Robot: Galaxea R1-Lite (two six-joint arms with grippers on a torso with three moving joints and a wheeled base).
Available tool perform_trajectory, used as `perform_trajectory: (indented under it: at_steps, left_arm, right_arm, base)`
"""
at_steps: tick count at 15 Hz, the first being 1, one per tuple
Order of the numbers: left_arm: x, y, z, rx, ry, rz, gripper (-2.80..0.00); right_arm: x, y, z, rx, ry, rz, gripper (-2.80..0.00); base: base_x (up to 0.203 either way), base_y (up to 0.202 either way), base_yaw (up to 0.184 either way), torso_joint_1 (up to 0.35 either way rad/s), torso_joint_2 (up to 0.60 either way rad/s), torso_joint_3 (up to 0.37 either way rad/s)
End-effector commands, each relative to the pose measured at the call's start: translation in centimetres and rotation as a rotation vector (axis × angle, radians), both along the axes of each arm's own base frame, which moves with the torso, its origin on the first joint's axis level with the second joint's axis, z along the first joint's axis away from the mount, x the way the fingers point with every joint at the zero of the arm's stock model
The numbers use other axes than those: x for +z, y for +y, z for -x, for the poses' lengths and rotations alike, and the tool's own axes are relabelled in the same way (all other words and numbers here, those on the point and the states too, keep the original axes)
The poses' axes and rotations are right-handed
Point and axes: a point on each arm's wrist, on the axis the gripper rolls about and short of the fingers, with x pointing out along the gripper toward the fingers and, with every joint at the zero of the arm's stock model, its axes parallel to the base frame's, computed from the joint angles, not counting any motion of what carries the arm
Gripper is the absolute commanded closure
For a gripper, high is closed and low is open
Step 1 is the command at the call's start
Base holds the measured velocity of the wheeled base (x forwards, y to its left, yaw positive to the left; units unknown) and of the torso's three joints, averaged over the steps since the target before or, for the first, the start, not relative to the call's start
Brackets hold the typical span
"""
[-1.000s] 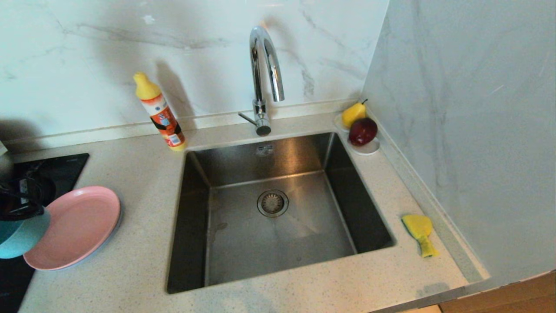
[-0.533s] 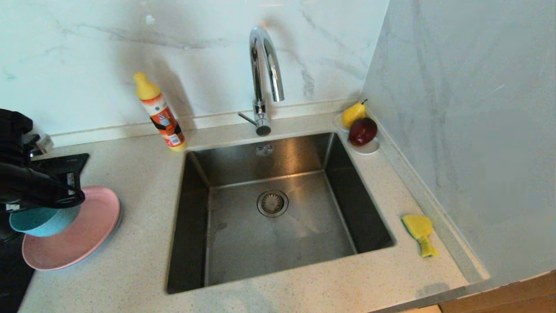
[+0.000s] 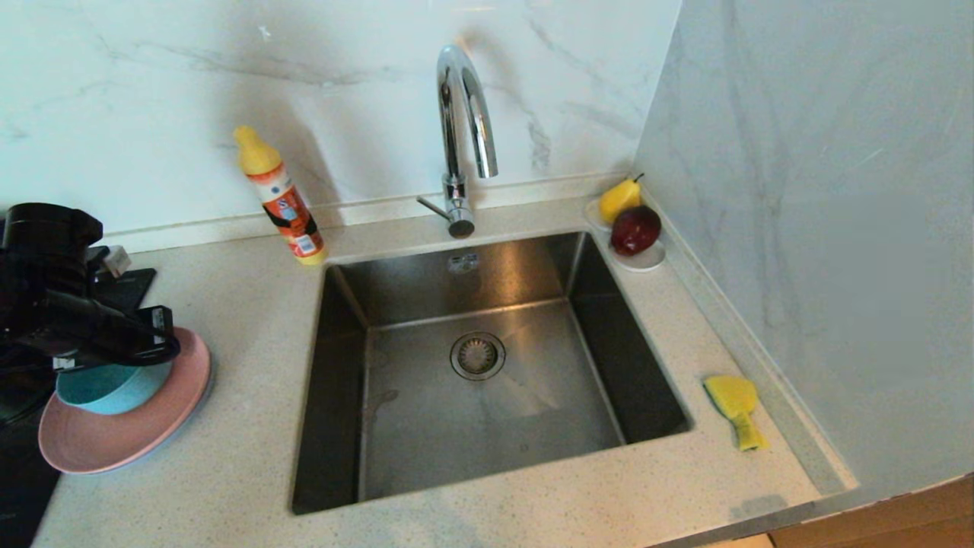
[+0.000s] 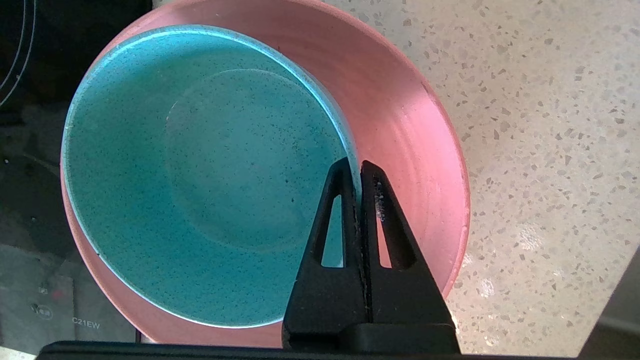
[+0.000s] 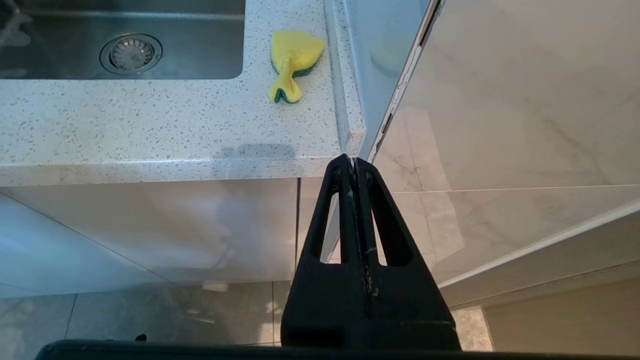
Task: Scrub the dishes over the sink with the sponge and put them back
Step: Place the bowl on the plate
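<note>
Setting the small teal plastic bowl down on the round pink plate, the left gripper pinches its thin, light, stiff rim; the right gripper hangs closed, empty.

Bright, even light. The tap and the bottle left of it throw soft shadows on the marble wall. Glare streaks the sink below the tap.
</note>
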Motion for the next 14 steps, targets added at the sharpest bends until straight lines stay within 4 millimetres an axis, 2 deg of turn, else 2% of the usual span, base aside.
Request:
perform_trajectory:
  at_steps: [1, 2, 3, 8, 14]
  left_arm:
    - [-0.2, 0.0, -0.2, -0.001, 0.007, 0.002, 0.0]
    - [-0.2, 0.0, -0.2, 0.003, 0.007, 0.005, 0.0]
    - [-0.1, 0.0, -0.1, 0.004, 0.005, 0.005, -2.8]
    - [1.3, -0.2, 0.6, -0.006, -0.041, -0.005, -2.8]
    - [7.4, -1.5, 4.0, -0.071, -0.245, -0.024, -2.8]
  right_arm:
    - [0.0, 0.0, 0.0, 0.001, -0.002, 0.001, 0.0]
    - [0.0, 0.0, 0.0, 0.001, -0.002, 0.001, 0.0]
    - [0.0, 0.0, 0.0, 0.001, -0.002, 0.001, 0.0]
    - [0.0, 0.0, 0.0, 0.001, -0.002, 0.001, 0.0]
    - [0.0, 0.0, 0.0, 0.001, -0.002, 0.001, 0.0]
  base:
    - [0.0, 0.0, 0.0, 0.0, 0.0, 0.0]
    - [0.0, 0.0, 0.0, 0.0, 0.0, 0.0]
    - [0.0, 0.0, 0.0, 0.0, 0.0, 0.0]
    - [0.0, 0.0, 0.0, 0.0, 0.0, 0.0]
    - [0.0, 0.0, 0.0, 0.0, 0.0, 0.0]
